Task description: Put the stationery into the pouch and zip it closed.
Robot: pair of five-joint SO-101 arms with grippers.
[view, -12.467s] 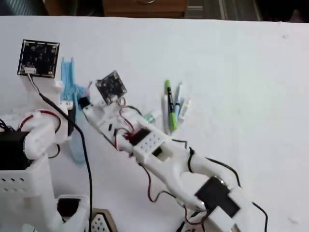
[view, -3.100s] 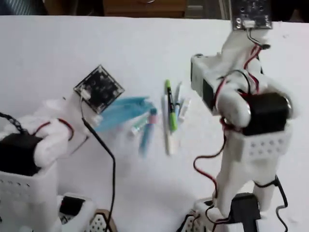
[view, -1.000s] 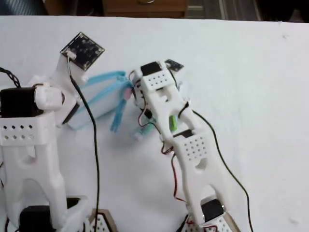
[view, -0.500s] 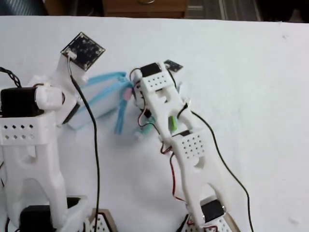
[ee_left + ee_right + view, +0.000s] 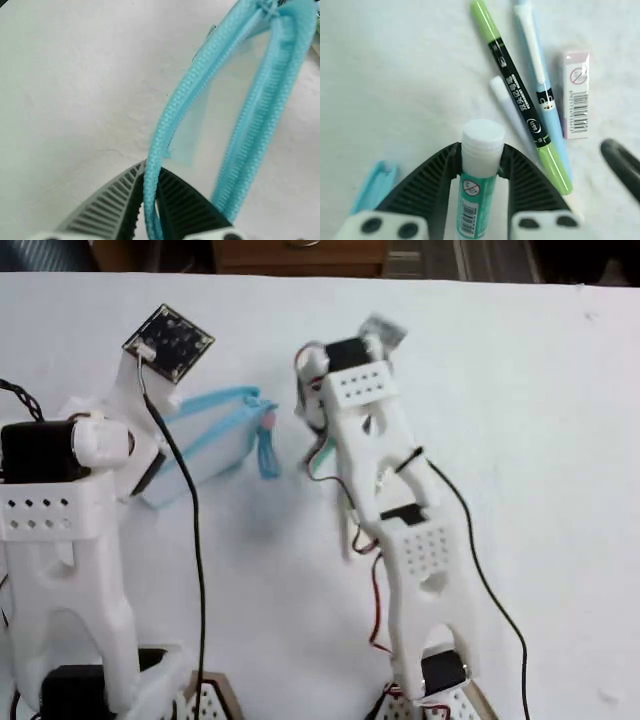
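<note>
The light-blue pouch [image 5: 205, 440] lies open at centre left. My left gripper [image 5: 150, 200] is shut on its zipper edge [image 5: 175, 110], at the pouch's near-left end [image 5: 160, 472]. A blue strap [image 5: 268, 452] with a pink bit hangs at the pouch mouth. My right gripper [image 5: 479, 150] is shut on a white-capped glue stick [image 5: 479, 165], held above the table to the right of the pouch. Beneath it lie a green pen [image 5: 520, 105], a pale-blue pen [image 5: 540, 90], a white pen [image 5: 506, 106] and a pink eraser [image 5: 575, 95].
The right arm [image 5: 375, 440] stretches over the middle of the white table and covers most of the loose stationery in the high view. The left arm's base [image 5: 60, 540] stands at the near left. A dark cabinet [image 5: 300, 255] lines the far edge.
The right arm has swung away from the pouch mouth toward the far side, with the glue stick in its gripper. The blue strap has shifted at the pouch mouth. The left arm has kept still.
</note>
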